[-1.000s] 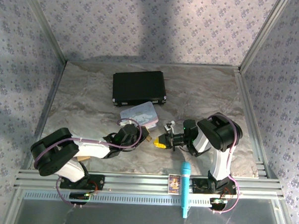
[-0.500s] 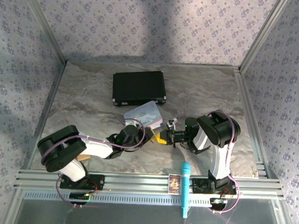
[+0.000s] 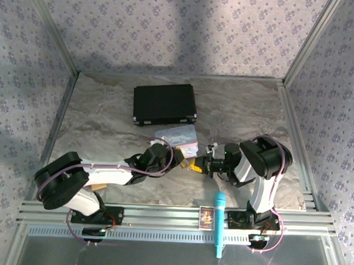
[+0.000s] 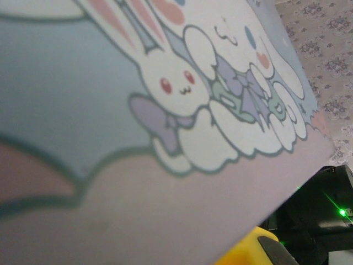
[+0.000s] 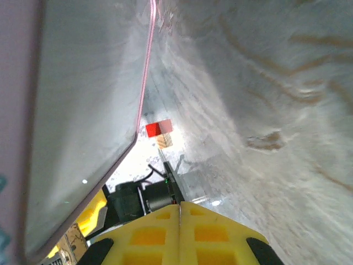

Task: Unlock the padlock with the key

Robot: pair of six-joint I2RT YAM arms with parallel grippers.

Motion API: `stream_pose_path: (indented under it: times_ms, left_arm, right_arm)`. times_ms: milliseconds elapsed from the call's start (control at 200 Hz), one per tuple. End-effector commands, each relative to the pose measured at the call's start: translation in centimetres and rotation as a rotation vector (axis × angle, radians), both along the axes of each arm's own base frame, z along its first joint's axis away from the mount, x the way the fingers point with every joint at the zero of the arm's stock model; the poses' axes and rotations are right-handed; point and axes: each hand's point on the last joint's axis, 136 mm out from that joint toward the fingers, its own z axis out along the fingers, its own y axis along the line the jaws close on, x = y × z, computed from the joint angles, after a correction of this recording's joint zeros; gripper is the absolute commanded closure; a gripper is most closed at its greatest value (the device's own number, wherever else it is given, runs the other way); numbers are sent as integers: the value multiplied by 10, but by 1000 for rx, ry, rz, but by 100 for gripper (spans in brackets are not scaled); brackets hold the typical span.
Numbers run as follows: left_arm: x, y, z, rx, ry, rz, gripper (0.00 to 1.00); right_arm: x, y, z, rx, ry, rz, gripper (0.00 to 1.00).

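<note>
The pastel tin (image 3: 178,135) with cartoon rabbits (image 4: 165,83) is tipped up, and its bare metal underside (image 5: 83,110) shows in the right wrist view. My left gripper (image 3: 177,158) is at the tin's near edge, shut; it holds the brass-coloured padlock. A yellow fingertip (image 4: 248,251) pokes out below the tin's edge. My right gripper (image 3: 194,165) faces it from the right, its yellow fingers (image 5: 215,237) pressed together. A thin pale-metal blade, the key (image 5: 172,179), sticks out from between them. The padlock shows between the left gripper's fingers.
A black case (image 3: 165,104) lies behind the tin. A teal microphone (image 3: 219,222) and a small card (image 3: 206,216) rest on the front rail. A tan block (image 3: 97,188) sits under the left arm; it shows red-topped (image 5: 159,132) in the right wrist view.
The tin has tipped up and slid right. My left gripper pushed slightly right under it, and the right gripper edged closer.
</note>
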Motion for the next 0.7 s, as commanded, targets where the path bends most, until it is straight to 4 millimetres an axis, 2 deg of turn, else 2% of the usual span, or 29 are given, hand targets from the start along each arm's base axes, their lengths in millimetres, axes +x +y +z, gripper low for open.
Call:
stream_pose_path:
  times_ms: [0,335,540,695]
  left_arm:
    - [11,2,-2,40,-14,8,100]
    - [46,-13,-23,76,-2,26,100]
    - [55,-13,-42,138,19,64,90]
    - [52,-9,-59,140,41,85,81]
  right_arm:
    - [2,-12,-17,-64,36,-42,100]
    - [4,-22,-24,-151,23,-97,100]
    - [5,-37,-22,-288,-26,-173,100]
    - [5,-42,-8,-435,-125,-181,100]
